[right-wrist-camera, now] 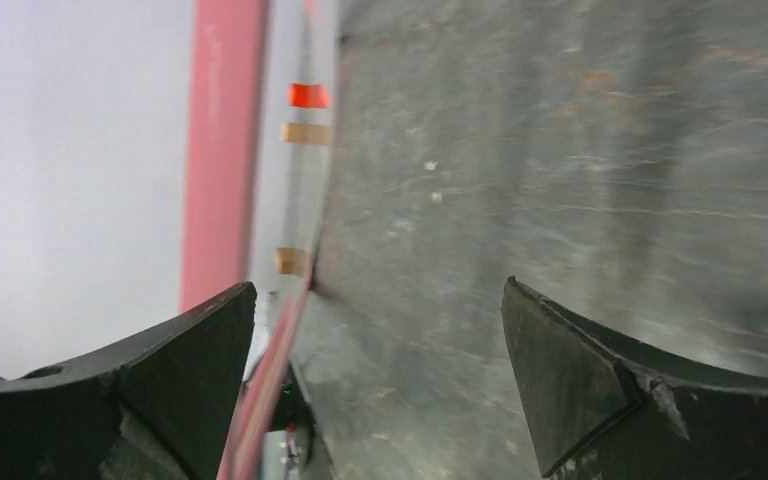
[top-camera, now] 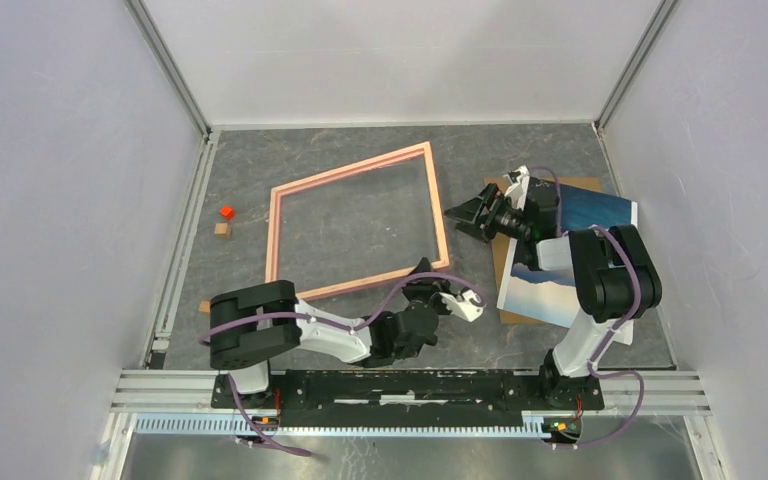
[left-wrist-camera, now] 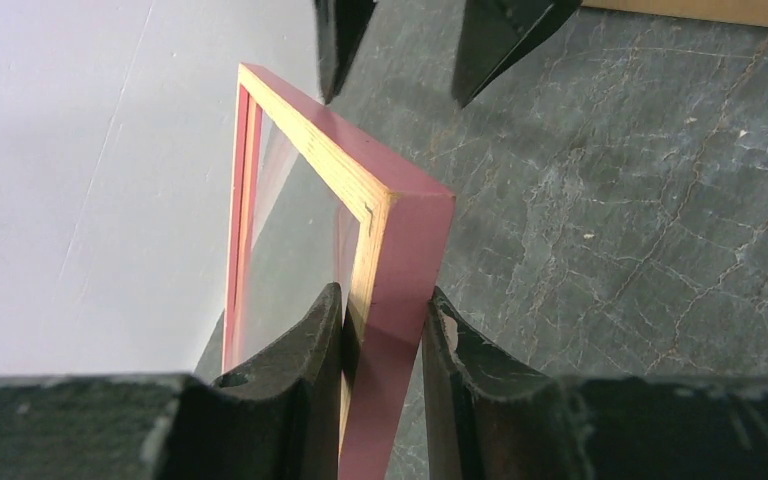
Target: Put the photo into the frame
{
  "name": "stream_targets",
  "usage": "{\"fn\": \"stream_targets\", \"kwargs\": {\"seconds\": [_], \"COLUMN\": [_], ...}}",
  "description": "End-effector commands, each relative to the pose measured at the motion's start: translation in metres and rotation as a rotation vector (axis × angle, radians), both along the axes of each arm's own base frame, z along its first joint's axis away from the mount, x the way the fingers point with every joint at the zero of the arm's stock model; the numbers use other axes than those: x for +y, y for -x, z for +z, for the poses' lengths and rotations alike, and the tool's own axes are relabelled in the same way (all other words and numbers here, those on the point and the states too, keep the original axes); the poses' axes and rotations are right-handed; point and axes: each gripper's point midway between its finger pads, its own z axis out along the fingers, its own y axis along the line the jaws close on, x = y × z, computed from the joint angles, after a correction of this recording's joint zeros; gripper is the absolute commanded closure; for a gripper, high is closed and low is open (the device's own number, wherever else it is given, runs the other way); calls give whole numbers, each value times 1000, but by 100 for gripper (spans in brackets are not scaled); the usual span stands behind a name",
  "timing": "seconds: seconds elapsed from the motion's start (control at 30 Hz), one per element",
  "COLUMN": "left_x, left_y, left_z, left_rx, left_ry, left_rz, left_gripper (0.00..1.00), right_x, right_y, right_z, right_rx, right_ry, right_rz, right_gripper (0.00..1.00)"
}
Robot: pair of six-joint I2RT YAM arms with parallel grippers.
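Observation:
The salmon-pink frame [top-camera: 274, 235] lies in the middle of the table, with its right side seemingly tilted up. My left gripper [top-camera: 430, 275] is shut on the frame's near right corner; in the left wrist view the pink rail [left-wrist-camera: 400, 230] sits pinched between both fingers of the gripper [left-wrist-camera: 385, 310]. The photo [top-camera: 600, 212], blue water and pale sky, lies at the right, partly under the right arm. My right gripper [top-camera: 463, 215] is open and empty, hovering between the frame's right rail and the photo. In the right wrist view the gripper [right-wrist-camera: 380, 300] shows a wide gap, with the frame rail [right-wrist-camera: 220, 150] to its left.
A brown backing board [top-camera: 505, 262] lies under the photo. A red block [top-camera: 226, 212] and a tan block [top-camera: 222, 229] sit left of the frame, and another tan block [top-camera: 204, 306] lies near the left arm. White walls enclose the table.

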Motion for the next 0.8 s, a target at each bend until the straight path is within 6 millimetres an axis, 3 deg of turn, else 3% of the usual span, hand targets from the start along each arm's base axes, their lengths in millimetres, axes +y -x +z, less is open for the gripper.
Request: {"fn": "stream_targets", "kwargs": {"seconds": [0.0,0.13,0.3,0.47,0.63,0.77], "left_x": [-11,-6,-4,1,7,9], "left_y": [5,7,9,10,13,15], "left_z": [34,48,56,64,71,77], "left_rx": [74,83,98,97,117,127], "left_ry": [340,392,411,440,460,465], "left_rz": [5,5,-14,-13,-23,-33], "left_gripper": [88,88,88,88,88,88], "right_x": [32,37,35,30,27,30], "right_y": [9,21,30,32,37,28], "right_z": [52,80,102,103,116,93], "right_rx": [-89,-106,-169,-193,-259,-214], "right_ry": [-226,-418,-489,-453,-419,-275], "right_rz": [62,72,87,72,80,41], "right_gripper": [2,2,2,2,2,2]}}
